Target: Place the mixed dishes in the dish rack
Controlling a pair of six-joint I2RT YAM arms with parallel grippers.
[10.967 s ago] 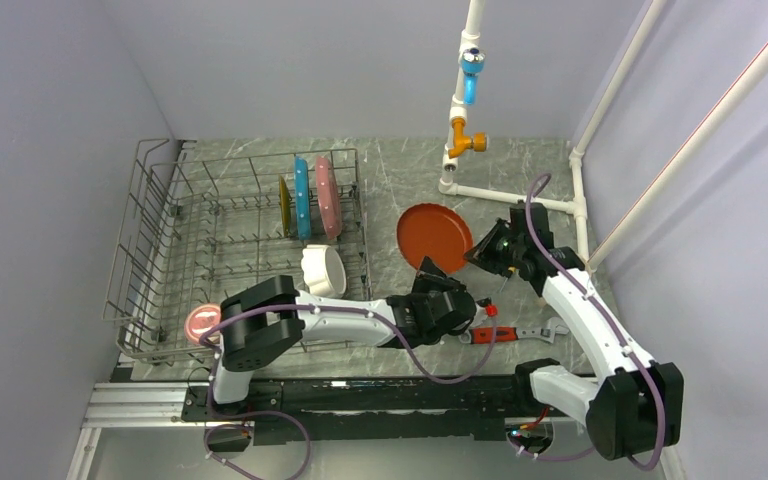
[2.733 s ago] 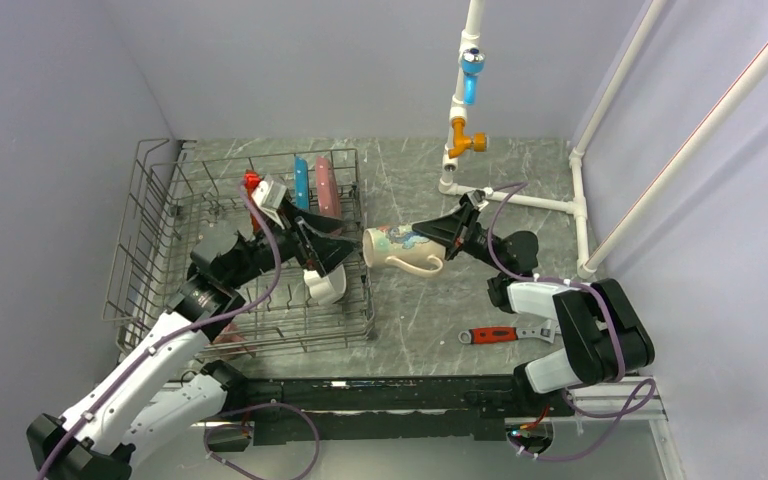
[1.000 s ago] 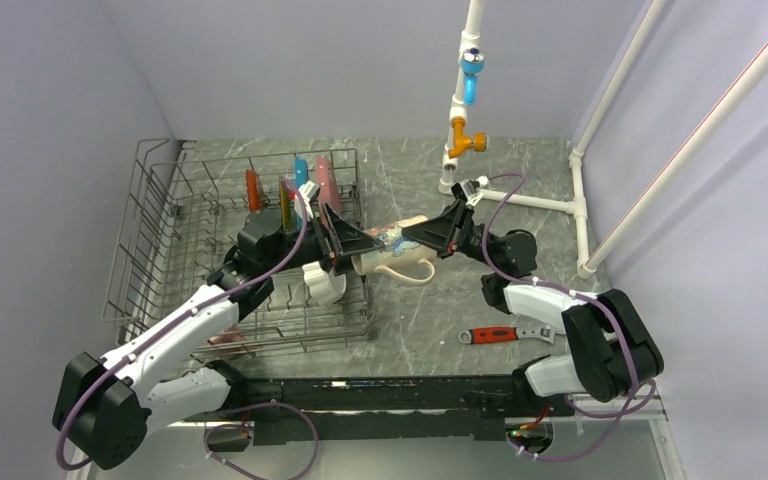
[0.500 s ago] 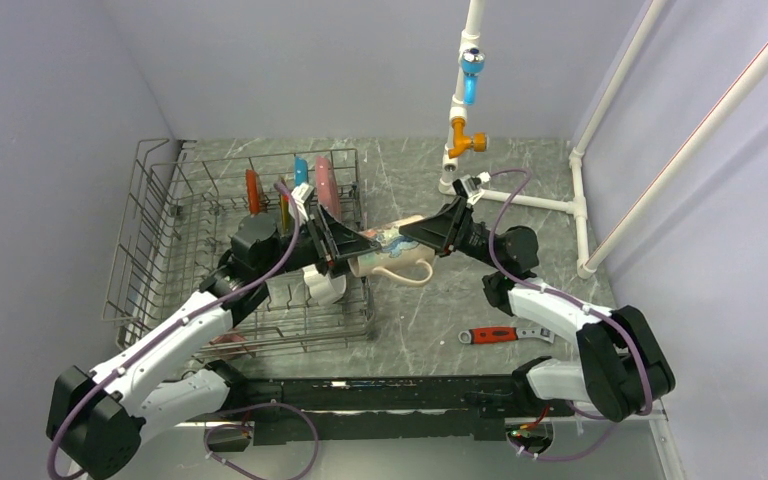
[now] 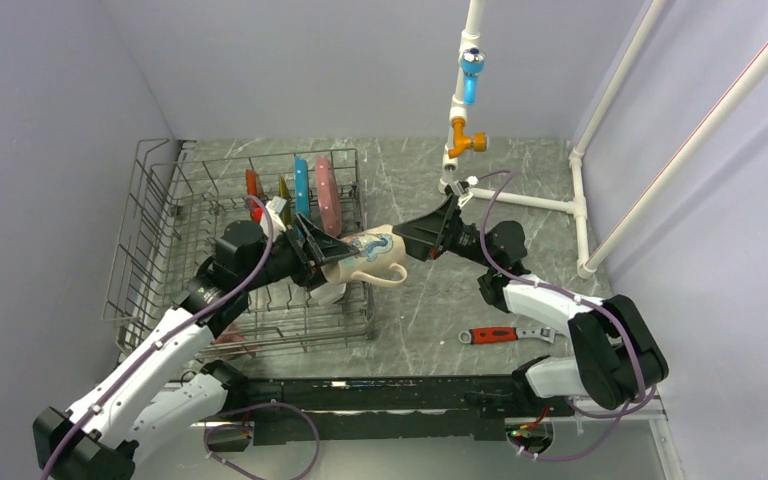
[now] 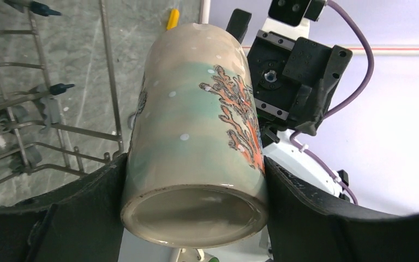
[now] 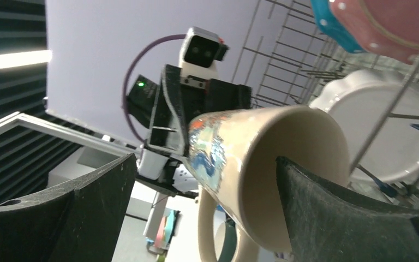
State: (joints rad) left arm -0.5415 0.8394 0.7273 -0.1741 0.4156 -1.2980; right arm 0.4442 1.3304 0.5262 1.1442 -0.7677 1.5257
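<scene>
Grey tabletop [image 5: 422,305]; cream cup [image 5: 363,257] above, approx. horiz., mouth rightward

The left arm [image 5: 155,350] and right arm [image 5: 550,300] have white shells and black joints. A thin purple cable [image 5: 243,283] loops along each. The left gripper [image 6: 195,164] has wide, rough black fingers [image 6: 71,215]. A black block [image 6: 297,68] on the right arm shows small screws.

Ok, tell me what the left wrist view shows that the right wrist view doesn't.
Left wrist only: the cup's base, pinched in the left claw, with the right arm beyond. Right wrist only: the cup's mouth and handle between the open right claw's fingers, the pink plate, the left arm. Both: the cup and rack wires.
</scene>
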